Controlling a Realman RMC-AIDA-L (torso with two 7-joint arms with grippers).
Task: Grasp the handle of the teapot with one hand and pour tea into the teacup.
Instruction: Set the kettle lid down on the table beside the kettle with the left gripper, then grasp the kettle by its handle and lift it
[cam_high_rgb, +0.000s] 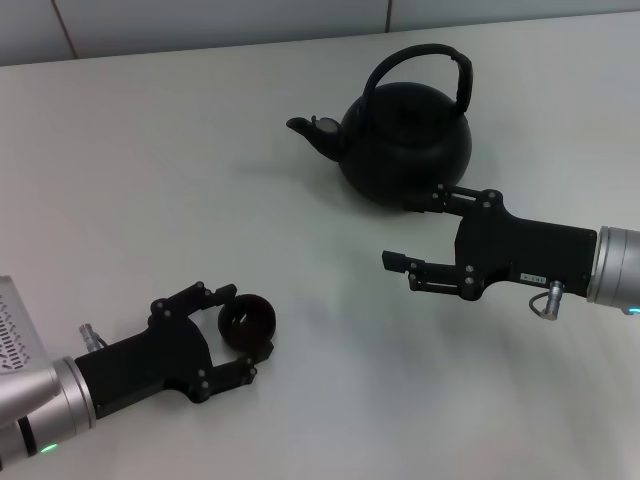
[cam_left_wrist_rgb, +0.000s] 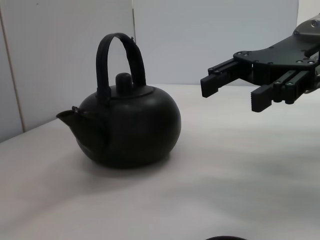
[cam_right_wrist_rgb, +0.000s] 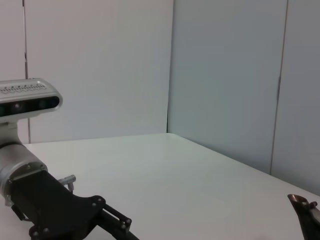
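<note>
The matte black teapot (cam_high_rgb: 405, 140) stands upright at the back of the white table, spout (cam_high_rgb: 305, 128) towards my left, and its arched handle (cam_high_rgb: 420, 60) is free. It also shows in the left wrist view (cam_left_wrist_rgb: 127, 127) with the handle (cam_left_wrist_rgb: 120, 55). My right gripper (cam_high_rgb: 405, 232) is open and empty just in front of the pot's base, one finger close to its belly; it also shows in the left wrist view (cam_left_wrist_rgb: 237, 92). My left gripper (cam_high_rgb: 243, 330) rests at the front left, its fingers against both sides of the small black teacup (cam_high_rgb: 247, 322). No tea shows.
The white table (cam_high_rgb: 150, 180) runs back to a pale wall. The right wrist view shows my left arm with its wrist camera (cam_right_wrist_rgb: 30, 100) and the spout tip (cam_right_wrist_rgb: 305, 210) at the picture's edge.
</note>
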